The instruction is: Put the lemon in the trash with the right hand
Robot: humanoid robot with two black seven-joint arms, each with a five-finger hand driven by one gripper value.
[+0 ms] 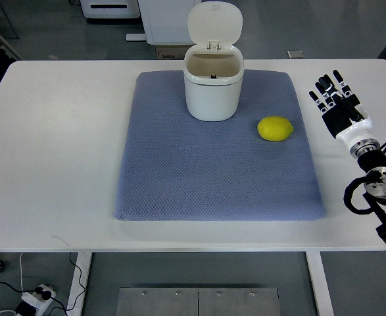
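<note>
No brand, label or legible writing shows on any of the things in the top view.

A white table (54,164) fills most of the picture, and a blue-grey quilted mat (212,178) lies flat across its middle. Beyond the table's far edge is a grey floor with the bases of white cabinets or appliances (160,20) and a small cardboard box (169,52). Below the near edge, a power strip with cables (31,299) lies on the floor to the left, and a metal plate (199,301) shows under the table.

The small white trash bin (212,85) stands upright on the far part of the mat, its flip lid (215,23) tilted up and back so the mouth is open. The lemon (275,128) lies on the mat to the right of the bin and somewhat nearer the camera, close to it but apart, not far from the mat's right edge.

The right hand (337,105) sits over the bare table to the right of the bin, beyond the mat's right edge and well clear of the lemon. Its black fingers (324,89) are stretched out and slightly spread, pointing toward the far side of the table; they hold nothing and touch neither lemon nor bin. The wrist and arm (377,178) trail back toward the picture's right edge.
</note>
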